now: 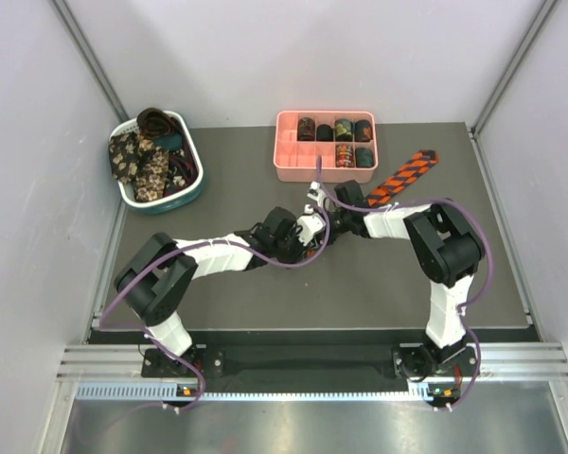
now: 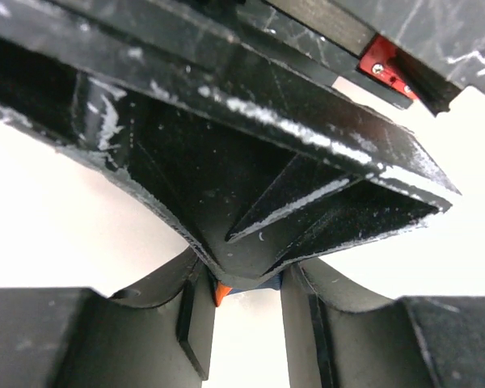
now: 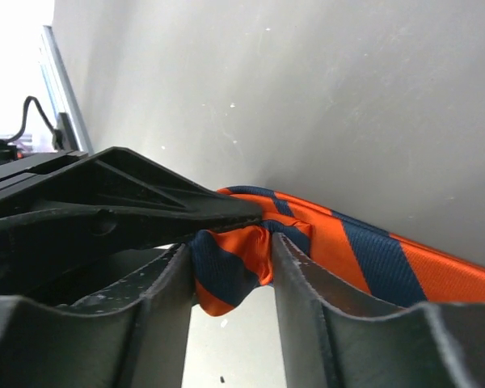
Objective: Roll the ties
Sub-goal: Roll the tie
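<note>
The orange and dark blue striped tie (image 1: 402, 177) lies on the dark mat, running diagonally from the back right toward the middle. There both grippers meet at its near end. My right gripper (image 3: 230, 252) is shut on a folded bunch of the striped tie (image 3: 347, 250). A finger of my left gripper (image 3: 145, 202) presses in from the left above the bunch. In the left wrist view a sliver of the tie (image 2: 223, 291) spans the gap between the tips of my left gripper (image 2: 249, 297). The right gripper's body (image 2: 250, 162) fills the view above it.
A pink compartment tray (image 1: 291, 161) holding several rolled ties stands at the back centre. A white-and-teal basket (image 1: 197, 184) with loose ties sits at the back left. White walls close in the table's sides and back.
</note>
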Controlling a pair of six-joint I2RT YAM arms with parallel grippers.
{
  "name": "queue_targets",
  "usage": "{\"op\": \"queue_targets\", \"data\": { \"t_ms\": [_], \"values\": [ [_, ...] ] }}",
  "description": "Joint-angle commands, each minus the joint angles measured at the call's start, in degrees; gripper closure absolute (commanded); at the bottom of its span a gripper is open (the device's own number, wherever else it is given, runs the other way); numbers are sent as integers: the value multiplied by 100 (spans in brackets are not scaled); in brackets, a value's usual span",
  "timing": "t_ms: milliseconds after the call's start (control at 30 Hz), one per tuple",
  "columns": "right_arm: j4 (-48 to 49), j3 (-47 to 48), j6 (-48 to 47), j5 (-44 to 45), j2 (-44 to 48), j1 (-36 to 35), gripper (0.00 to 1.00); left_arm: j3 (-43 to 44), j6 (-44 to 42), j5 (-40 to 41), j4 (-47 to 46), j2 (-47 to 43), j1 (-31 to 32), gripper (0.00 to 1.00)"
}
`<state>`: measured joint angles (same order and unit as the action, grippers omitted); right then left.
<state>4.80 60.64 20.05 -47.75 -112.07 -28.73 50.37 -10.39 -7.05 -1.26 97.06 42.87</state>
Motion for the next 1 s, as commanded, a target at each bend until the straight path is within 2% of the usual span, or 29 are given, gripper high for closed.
{"op": "queue_targets", "data": {
  "t_ms": [0, 33, 67, 133, 233, 400, 567, 633, 767, 867, 967],
  "values": [
    [293, -79, -19, 11, 238, 113, 60, 96, 99, 46, 266, 15, -25, 73],
    [276, -79, -10, 11, 247, 105, 64, 96, 90, 63, 275, -2, -16, 73],
    [285, -79, -10, 20, 247, 113, 75, 87, 99, 72, 275, -11, -16, 73],
    [302, -88, 16, 2, 195, 113, 80, 87, 116, 81, 275, -46, -25, 73],
    [390, -88, 77, -77, 116, 122, 88, 78, 143, 28, 231, -81, -24, 66],
    [469, -114, 121, -156, 89, 105, 88, 17, 222, -104, 13, -134, -25, 51],
    [715, -140, 262, -296, 28, 70, 89, 43, 187, -235, -129, -161, -16, 42],
    [838, -167, 376, -410, 1, 69, 89, 43, 222, -227, -164, -187, -25, 34],
    [1006, -123, 386, -543, 10, -45, 89, -80, 283, -227, -305, -275, -33, 34],
    [541, 35, -1, -288, 10, -168, 90, -211, 354, -218, -463, -380, -60, 34],
    [505, 123, -19, -340, -130, -221, 90, -264, 354, -165, -516, -389, -103, 35]
  ]
}}
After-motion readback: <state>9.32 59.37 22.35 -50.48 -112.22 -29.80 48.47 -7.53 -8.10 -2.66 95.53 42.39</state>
